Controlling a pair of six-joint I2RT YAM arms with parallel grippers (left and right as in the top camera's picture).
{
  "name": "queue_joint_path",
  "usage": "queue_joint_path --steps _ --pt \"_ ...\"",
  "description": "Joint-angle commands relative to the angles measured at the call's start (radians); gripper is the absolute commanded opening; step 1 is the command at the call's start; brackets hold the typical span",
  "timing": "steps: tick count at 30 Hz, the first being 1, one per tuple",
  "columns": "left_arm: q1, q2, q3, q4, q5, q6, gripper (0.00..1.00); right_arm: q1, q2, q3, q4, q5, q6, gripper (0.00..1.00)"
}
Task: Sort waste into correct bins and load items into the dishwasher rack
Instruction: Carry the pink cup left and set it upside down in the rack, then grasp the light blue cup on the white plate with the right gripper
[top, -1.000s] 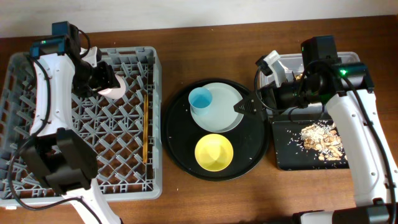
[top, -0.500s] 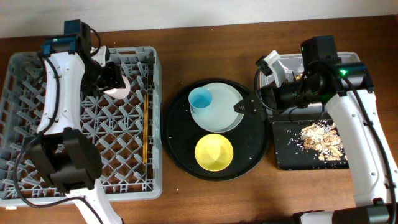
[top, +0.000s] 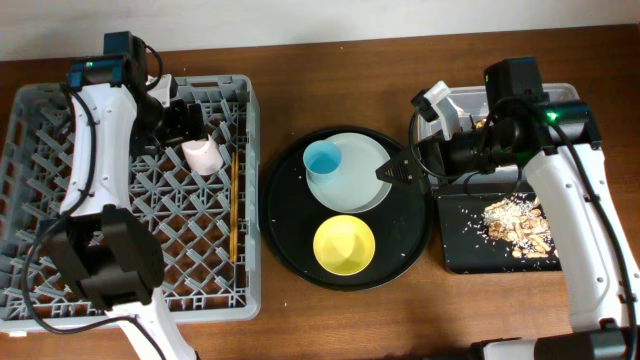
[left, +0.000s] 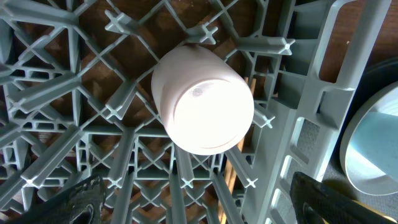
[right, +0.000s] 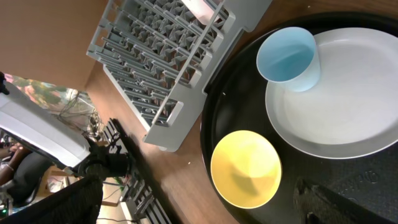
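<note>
Left gripper spread wide and holding nothing, just above the pink cup, which rests tilted, base up, among the pegs of the dishwasher rack. The cup looks light, rigid, smooth and probably slippery; best pinched across its round sides

Grey plastic rack, matt pink cup, wooden table

Dark brown wooden table
</note>
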Motion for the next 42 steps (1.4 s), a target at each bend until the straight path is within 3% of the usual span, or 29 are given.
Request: queue_joint_path --steps 1,10,16,21,24,26,27,30,33,37,42 --pt "0.023 -0.003 0.038 -0.005 0.003 -0.016 0.97 -0.002 -0.002 0.008 0.0 0.009 -0.003 0.99" --pt "0.08 -0.126 0.088 -0.002 -0.045 -0.187 0.99 -0.002 -0.002 0.008 0.0 0.008 -0.003 0.99" --pt "0.128 -0.15 0.088 -0.023 -0.108 -0.186 0.99 -0.001 0.0 0.008 0.157 -0.182 0.062 0.99" --pt "0.13 -0.15 0.088 -0.023 -0.107 -0.186 0.99 -0.002 0.0 0.008 0.234 -0.18 0.065 0.99" --pt "0.13 -0.15 0.088 -0.023 -0.107 -0.186 0.99 0.013 0.004 0.009 0.255 -0.179 0.148 0.99" --pt "0.13 -0.15 0.088 -0.023 -0.108 -0.186 0.99 0.054 0.006 0.008 0.248 -0.018 0.21 0.82" --pt "0.13 -0.15 0.088 -0.023 -0.107 -0.186 0.99 0.101 0.009 0.008 0.236 0.191 0.277 0.8" --pt "0.13 -0.15 0.088 -0.023 -0.107 -0.186 0.99 0.253 0.023 0.008 0.246 0.508 0.334 0.72" --pt "0.13 -0.15 0.088 -0.023 -0.108 -0.186 0.99 0.438 0.057 0.008 0.349 0.714 0.334 0.45" --pt "0.131 -0.15 0.088 -0.023 -0.108 -0.186 0.99 0.612 0.145 0.008 0.454 0.97 0.334 0.4" --pt "0.13 -0.149 0.088 -0.023 -0.107 -0.186 0.99 0.662 0.307 0.008 0.506 1.022 0.334 0.42"
